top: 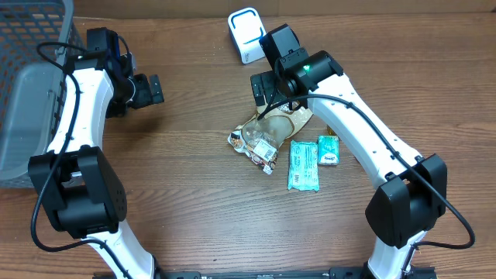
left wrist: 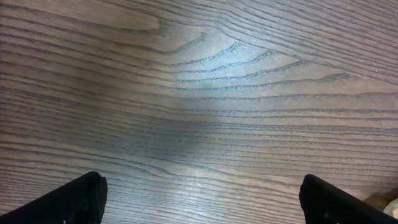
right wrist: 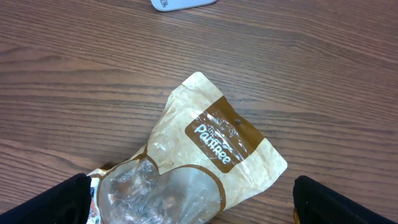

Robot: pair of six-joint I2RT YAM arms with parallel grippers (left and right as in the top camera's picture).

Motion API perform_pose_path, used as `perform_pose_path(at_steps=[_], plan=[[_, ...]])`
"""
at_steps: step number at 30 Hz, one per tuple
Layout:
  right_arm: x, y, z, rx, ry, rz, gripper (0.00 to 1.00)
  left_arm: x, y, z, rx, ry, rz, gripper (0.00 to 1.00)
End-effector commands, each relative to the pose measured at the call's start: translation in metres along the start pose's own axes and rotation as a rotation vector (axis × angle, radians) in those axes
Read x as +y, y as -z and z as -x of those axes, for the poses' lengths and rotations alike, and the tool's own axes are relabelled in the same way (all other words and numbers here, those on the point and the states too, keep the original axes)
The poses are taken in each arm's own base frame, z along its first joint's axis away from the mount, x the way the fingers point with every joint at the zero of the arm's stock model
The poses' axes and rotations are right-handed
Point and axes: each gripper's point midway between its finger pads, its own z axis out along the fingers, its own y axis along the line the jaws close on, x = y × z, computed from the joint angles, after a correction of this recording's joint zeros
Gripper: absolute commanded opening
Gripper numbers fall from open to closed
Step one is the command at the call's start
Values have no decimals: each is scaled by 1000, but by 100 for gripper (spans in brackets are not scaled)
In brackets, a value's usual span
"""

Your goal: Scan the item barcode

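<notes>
A tan and brown snack pouch (top: 267,133) with a clear window lies in the middle of the table. In the right wrist view the pouch (right wrist: 214,140) sits flat, label up. My right gripper (top: 269,94) hovers over its far end, open, with the pouch (right wrist: 186,186) between and below its wide-spread fingers (right wrist: 59,202). A white and blue scanner (top: 246,35) stands at the back; its white edge (right wrist: 183,3) shows at the top of the right wrist view. My left gripper (top: 147,91) is open over bare wood (left wrist: 202,124) at the left, holding nothing.
Two teal packets (top: 304,165) (top: 328,149) lie right of the pouch. A grey wire basket (top: 31,93) stands at the table's left edge, beside the left arm.
</notes>
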Motion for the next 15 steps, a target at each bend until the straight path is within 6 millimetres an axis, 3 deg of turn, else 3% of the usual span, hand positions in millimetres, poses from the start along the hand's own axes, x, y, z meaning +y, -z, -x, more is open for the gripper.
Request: perform_pose_path(at_steps=[1, 15], plan=[[0, 3, 3, -15, -6, -6, 100, -4, 3, 5, -13, -5, -14, 100], [0, 3, 3, -15, -6, -6, 100, -11, 1, 3, -9, -21, -17, 100]])
